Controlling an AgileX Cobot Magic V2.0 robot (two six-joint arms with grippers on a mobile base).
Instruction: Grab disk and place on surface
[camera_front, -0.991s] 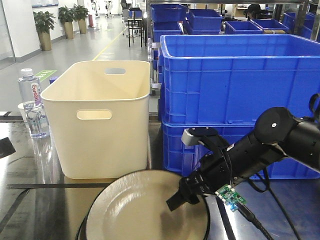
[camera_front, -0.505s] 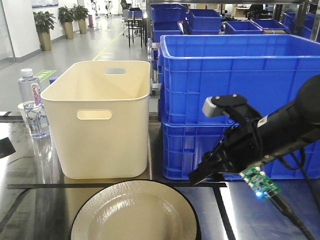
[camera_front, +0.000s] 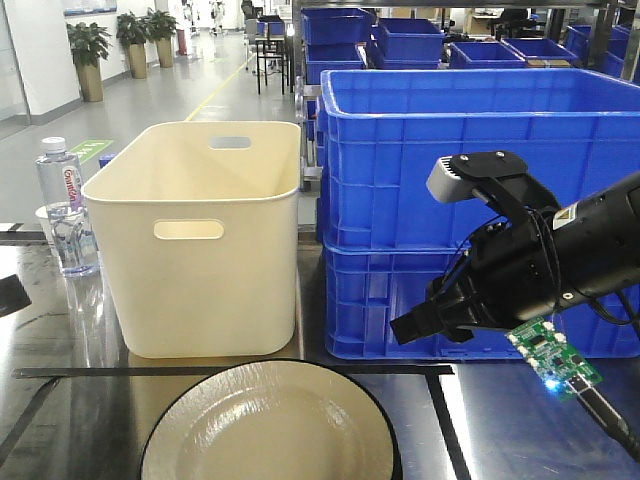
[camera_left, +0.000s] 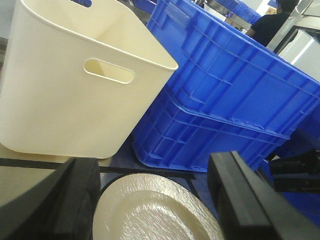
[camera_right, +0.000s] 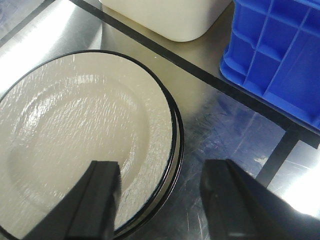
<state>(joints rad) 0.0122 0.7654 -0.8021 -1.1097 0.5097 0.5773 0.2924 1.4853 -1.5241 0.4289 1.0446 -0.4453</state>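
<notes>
The disk (camera_front: 268, 425) is a cream plate with a thin black rim, and it lies flat on the tabletop (camera_front: 480, 430), near the front edge of the front view. In the right wrist view it seems that there are two plates, one on the other, because two black rims show at the right side. A black tape line (camera_front: 230, 371) runs across the tabletop just behind the disk.

The right pincer (camera_front: 425, 322) hangs in the air to the right of the disk and above it, in front of the lower blue crate (camera_front: 400, 300). Its fingers (camera_right: 97, 200) are spread and hold nothing; in the right wrist view one finger is over the right part of the disk and the other is over the bare metal.

The left pincer (camera_left: 150, 200) is also spread and empty. Its two dark fingers stand at both sides of the left wrist view, with the disk (camera_left: 155, 210) below and between them.

Behind the tape line a cream bin (camera_front: 200, 240) stands on the tabletop, just beside the stacked blue crates. A water bottle (camera_front: 65, 205) stands at the left of the bin.
</notes>
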